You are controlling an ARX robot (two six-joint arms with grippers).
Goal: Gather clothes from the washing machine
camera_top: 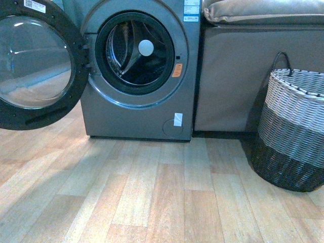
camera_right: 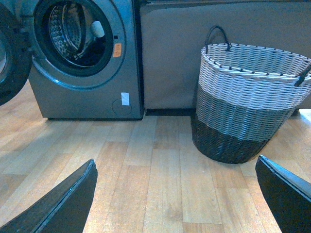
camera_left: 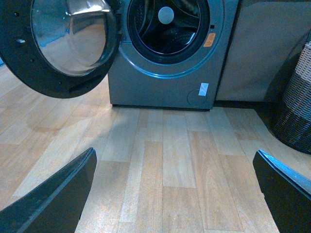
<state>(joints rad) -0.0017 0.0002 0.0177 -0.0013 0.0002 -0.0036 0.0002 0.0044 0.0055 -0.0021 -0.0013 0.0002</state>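
Observation:
The grey washing machine (camera_top: 136, 114) stands at the back left, its round black-rimmed glass door (camera_top: 35, 63) swung open to the left. The perforated steel drum (camera_top: 134, 53) looks dark inside; I see no clothes in it from here, only a pale round disc (camera_top: 146, 47). It also shows in the left wrist view (camera_left: 160, 90) and the right wrist view (camera_right: 87, 97). My left gripper (camera_left: 175, 194) is open and empty above the wood floor, well short of the machine. My right gripper (camera_right: 175, 194) is open and empty above the floor. Neither arm shows in the front view.
A woven basket (camera_top: 293, 129), white, grey and black with a handle, stands at the right; it also shows in the right wrist view (camera_right: 248, 97). A dark grey cabinet (camera_top: 233, 76) with a cushion (camera_top: 263, 10) on top sits between machine and basket. Wood floor (camera_top: 162, 192) in front.

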